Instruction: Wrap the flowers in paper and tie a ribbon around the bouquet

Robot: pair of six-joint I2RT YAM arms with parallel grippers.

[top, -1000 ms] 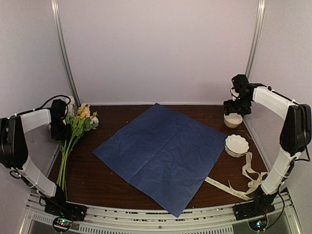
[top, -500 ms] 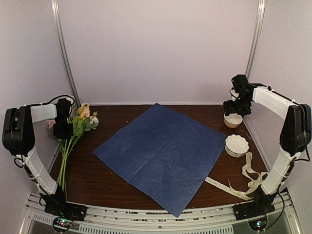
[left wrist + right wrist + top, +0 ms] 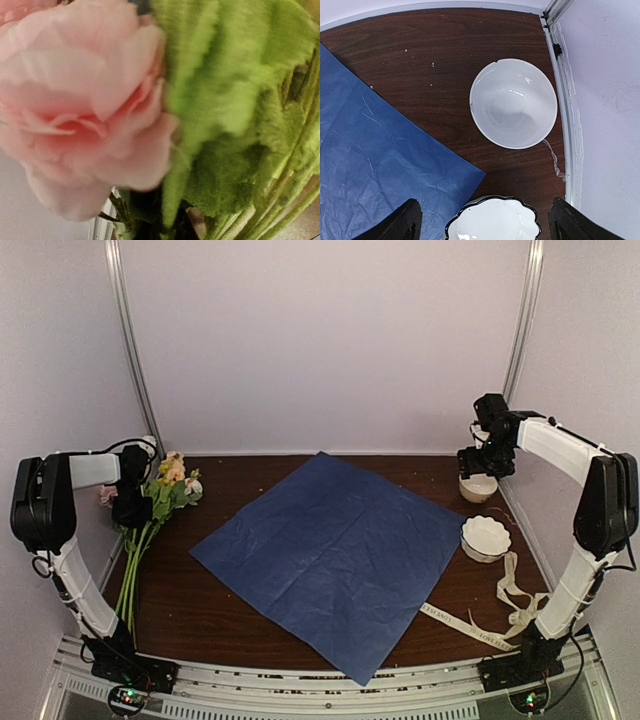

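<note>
Left gripper (image 3: 130, 508) is at the artificial yellow-pink flowers (image 3: 172, 480), grip unclear; it should pinch a single stem. Right gripper (image 3: 478, 465) stands wide, empty.

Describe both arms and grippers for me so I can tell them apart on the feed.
They match. The left arm and right arm have white link shells, black joint housings and thin black cables. The left gripper and right gripper are black; the right's fingers look blunt.
</note>
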